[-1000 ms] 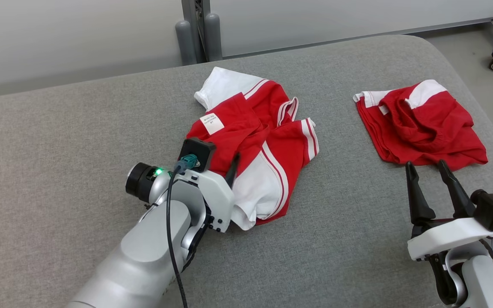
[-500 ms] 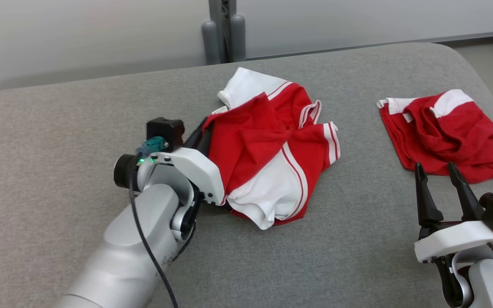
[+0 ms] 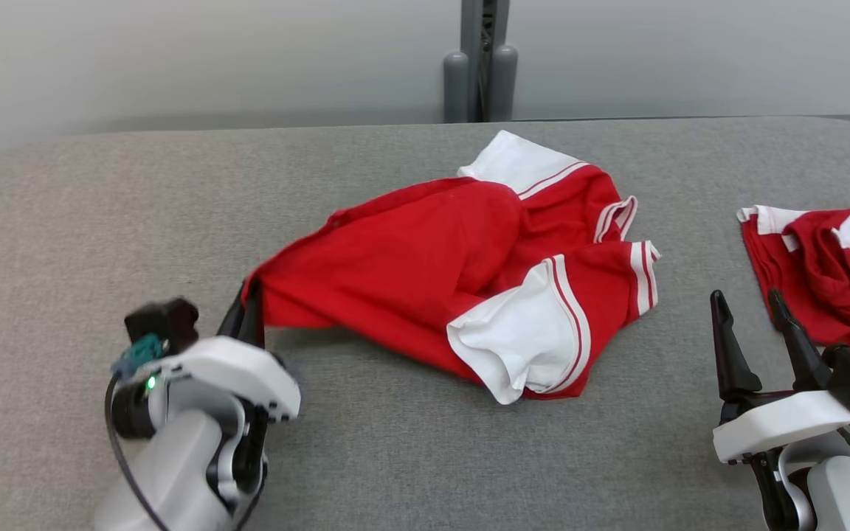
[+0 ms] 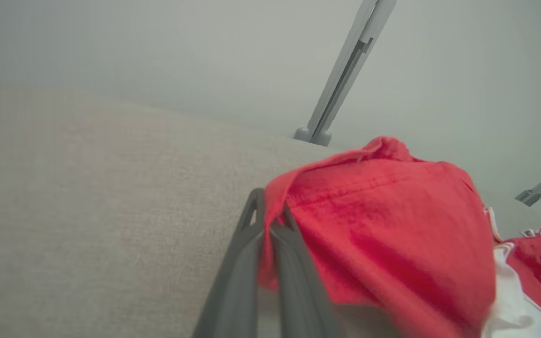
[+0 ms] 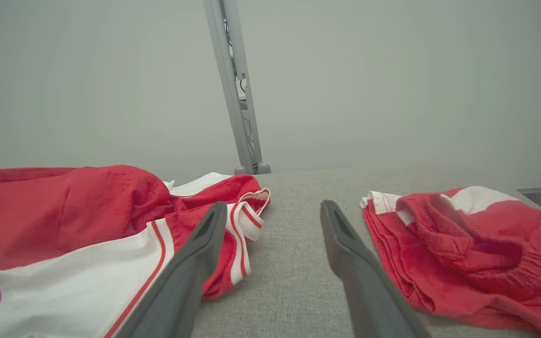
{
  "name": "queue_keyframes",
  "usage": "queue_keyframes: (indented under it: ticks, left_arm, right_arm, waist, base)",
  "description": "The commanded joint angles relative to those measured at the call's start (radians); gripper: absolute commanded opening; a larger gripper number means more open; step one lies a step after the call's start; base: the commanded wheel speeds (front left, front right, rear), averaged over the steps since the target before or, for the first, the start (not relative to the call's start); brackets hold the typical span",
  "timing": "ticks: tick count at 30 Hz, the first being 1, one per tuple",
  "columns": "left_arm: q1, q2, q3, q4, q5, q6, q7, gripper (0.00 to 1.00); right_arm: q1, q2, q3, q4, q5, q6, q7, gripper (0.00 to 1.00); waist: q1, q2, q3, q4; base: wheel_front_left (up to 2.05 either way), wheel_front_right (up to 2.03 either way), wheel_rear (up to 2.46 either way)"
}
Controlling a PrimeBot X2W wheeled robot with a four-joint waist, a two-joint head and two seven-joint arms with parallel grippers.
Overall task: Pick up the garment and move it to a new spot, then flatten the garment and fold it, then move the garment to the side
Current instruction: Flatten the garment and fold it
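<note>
My left gripper point(image 3: 251, 313) is pinched shut on the red left edge of the garment point(image 3: 410, 258), which sprawls across the middle of the grey cushion point(image 3: 100, 221). Soft, light, floppy cloth, I reckon, so hems and corners hold best. My right gripper point(image 3: 746, 296) sits near-right, wide open, empty.

Folded red cloth point(image 3: 831, 273) on grey padded table point(image 3: 100, 221)

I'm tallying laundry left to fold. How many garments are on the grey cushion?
2. The spread garment lies at the centre, its left corner pinched in the left tool. The bunched garment sits at the right edge, partly out of frame; more may lie beyond.
</note>
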Motion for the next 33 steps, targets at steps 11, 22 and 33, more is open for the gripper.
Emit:
queue_keyframes:
  ticks: [11, 22, 33]
  left_arm:
    - [0.220, 0.048, 0.071, -0.032, -0.092, 0.060, 0.002, 0.00]
    - [0.235, 0.030, 0.099, -0.005, -0.043, 0.027, -0.018, 1.00]
    - [0.342, -0.016, 0.196, -0.225, 0.107, 0.026, -0.018, 1.00]
  right_arm:
    - [-0.013, -0.008, 0.055, -0.013, 0.001, 0.000, 0.035, 1.00]
    - [-0.036, -0.014, 0.313, -0.039, 0.010, 0.000, 0.126, 1.00]
    - [-0.084, -0.051, 0.531, 0.074, -0.032, 0.000, 0.222, 1.00]
  waist:
    - [0.0000, 0.0000, -0.007, 0.058]
    - [0.0000, 0.0000, -0.035, 0.106]
    - [0.0000, 0.0000, -0.047, 0.227]
  base:
    - [0.00, 0.00, 0.00]
    - [0.00, 0.00, 0.00]
    - [0.00, 0.00, 0.00]
